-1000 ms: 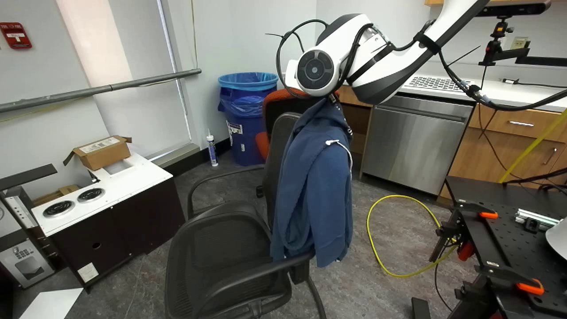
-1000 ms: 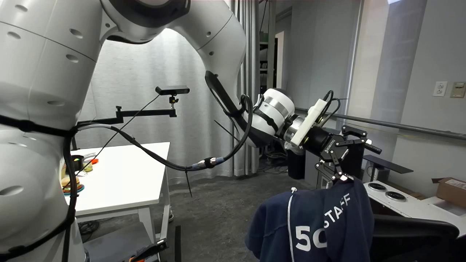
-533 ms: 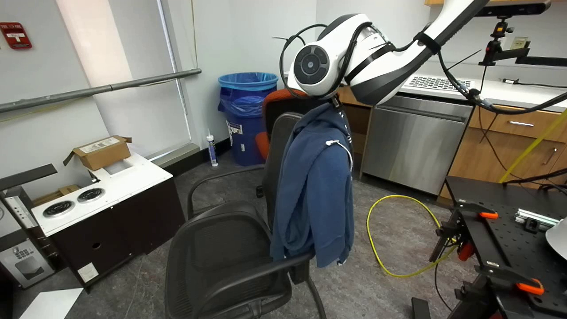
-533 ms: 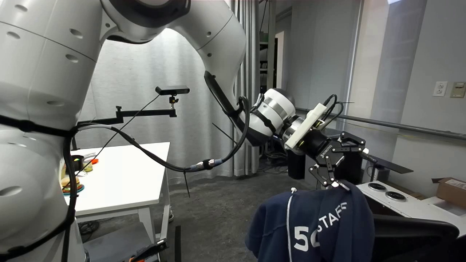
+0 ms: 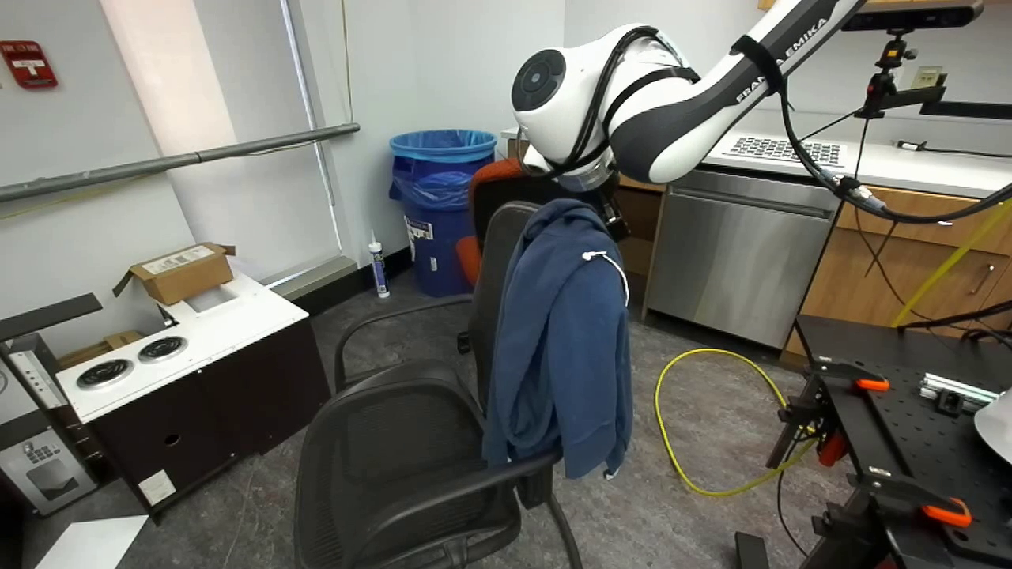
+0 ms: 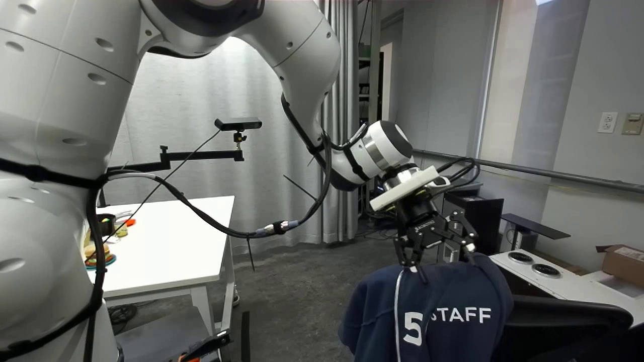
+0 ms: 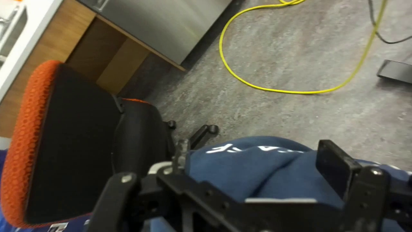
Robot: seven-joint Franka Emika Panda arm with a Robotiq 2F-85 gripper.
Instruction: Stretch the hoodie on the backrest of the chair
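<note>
The blue hoodie [image 5: 569, 340] hangs over one side of the dark backrest [image 5: 500, 249] of the black chair [image 5: 395, 450], sleeves hanging down. In an exterior view its white lettering and drawstring face the camera on the hoodie [image 6: 458, 296], and the bare rest of the backrest [image 6: 563, 322] shows to its right. My gripper [image 6: 448, 266] is open, pointing down at the hoodie's top, with both fingertips at the fabric. In the wrist view the gripper [image 7: 257, 161] has wide-apart fingers with the hoodie [image 7: 238, 174] spread between and below them; contact is hard to judge.
An orange-backed chair [image 7: 29, 145] stands close behind the backrest, near a blue bin [image 5: 435, 229]. A yellow cable [image 5: 672, 442] lies on the floor. A black workbench [image 5: 877, 395], a toy kitchen [image 5: 205, 332] and a white table [image 6: 176, 241] stand around.
My gripper has turned to point more downward and moved left in an exterior view, from beside the hoodie's corner to above its middle. The raised hoodie top has sunk; its lettering lies more level.
</note>
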